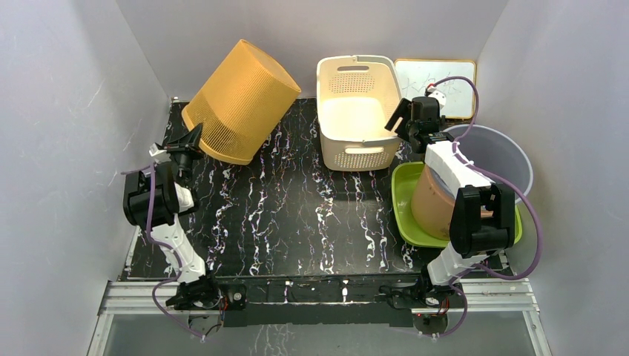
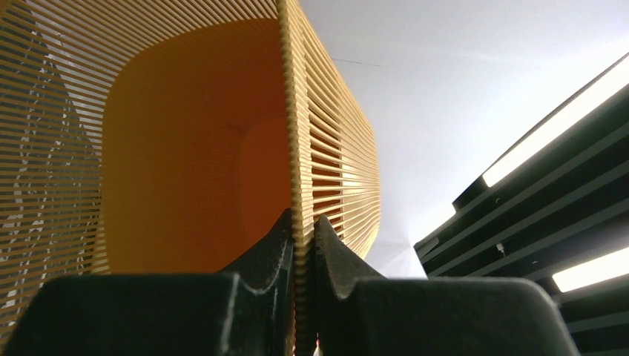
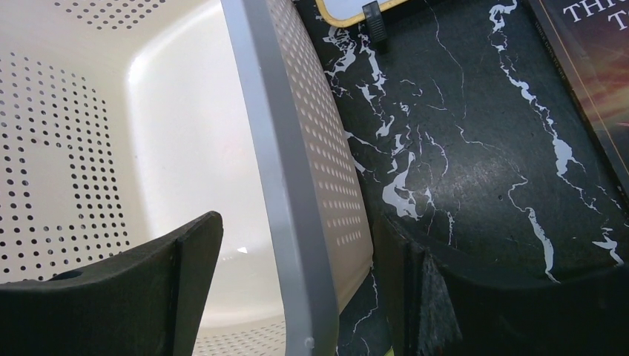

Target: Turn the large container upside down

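We note yellow slatted hamper [image 1: 241, 100] at back left of counter [image 1: 297, 222], tipped over, mouth facing down-left. Left claw [image 1: 187, 144] clamped on hamper's thin rim. Right claw [image 3: 297, 230] has jaws apart, astride right wall of cream basket [image 1: 356, 111], gripping nothing.

Risks, as we judge:
- narrow pinch may slip off ribbed rim, so hamper drops back
- hamper may swing into back wall or cream basket
- right arm, if moved, may drag cream basket

Right arm [image 1: 452, 167] hides much of the tan pot [image 1: 426, 208]; orange basket [image 2: 185, 148] overruns the left wrist view; book [image 3: 590, 44] cropped.
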